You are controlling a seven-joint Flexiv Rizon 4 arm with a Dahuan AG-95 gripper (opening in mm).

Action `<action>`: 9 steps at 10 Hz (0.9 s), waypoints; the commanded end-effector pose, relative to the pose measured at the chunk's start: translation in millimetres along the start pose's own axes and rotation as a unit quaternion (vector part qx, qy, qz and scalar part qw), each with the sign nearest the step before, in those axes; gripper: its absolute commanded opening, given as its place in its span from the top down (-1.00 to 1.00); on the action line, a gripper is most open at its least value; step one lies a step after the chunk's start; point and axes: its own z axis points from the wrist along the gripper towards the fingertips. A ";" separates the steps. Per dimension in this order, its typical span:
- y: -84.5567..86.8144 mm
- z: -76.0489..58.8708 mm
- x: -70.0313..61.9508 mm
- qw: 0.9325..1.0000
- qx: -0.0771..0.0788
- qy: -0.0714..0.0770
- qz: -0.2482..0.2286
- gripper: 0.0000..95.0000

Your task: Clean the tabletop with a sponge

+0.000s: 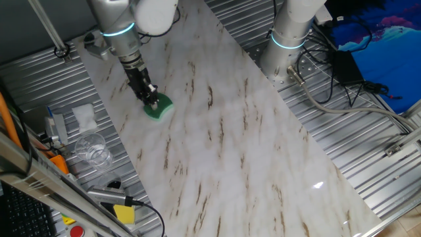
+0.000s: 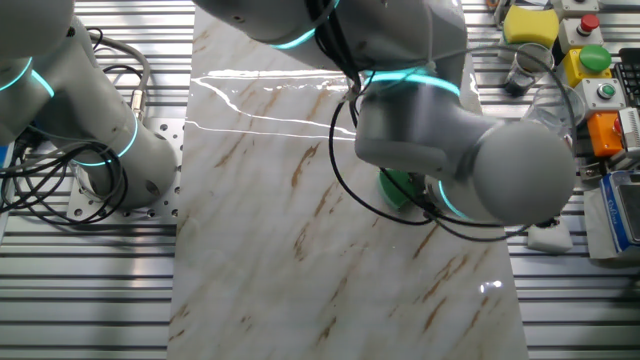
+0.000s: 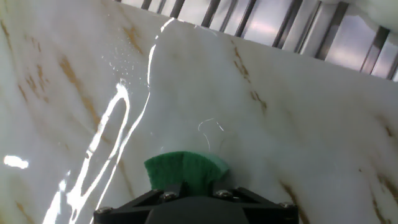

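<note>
The green sponge point(image 1: 158, 107) lies flat on the white marble tabletop point(image 1: 237, 138), near its left side. My gripper point(image 1: 151, 100) is shut on the sponge, pressing it onto the slab. In the hand view the sponge point(image 3: 185, 170) sticks out ahead of the black jaws at the bottom edge, with the glossy tabletop point(image 3: 261, 124) beyond. In the other fixed view only a sliver of the sponge point(image 2: 398, 187) shows under the arm's large grey joint, and the fingers are hidden.
Ribbed silver metal surrounds the slab. Left of it lie a white crumpled tissue point(image 1: 84, 116), a clear glass point(image 1: 92, 149) and a yellow block point(image 1: 123, 214). A second arm's base point(image 1: 287, 41) stands at the far right with cables. A button box point(image 2: 590, 62) sits beside the slab.
</note>
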 end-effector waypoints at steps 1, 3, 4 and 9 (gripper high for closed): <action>-5.9 -4.8 -17.2 0.999 0.030 0.021 -0.032 -0.60; -10.0 -11.3 -37.8 0.997 0.054 0.036 -0.036 -0.20; -11.6 -12.9 -45.7 0.997 0.056 0.038 -0.036 -0.20; -19.6 -12.8 -76.0 0.994 0.068 0.050 -0.076 1.00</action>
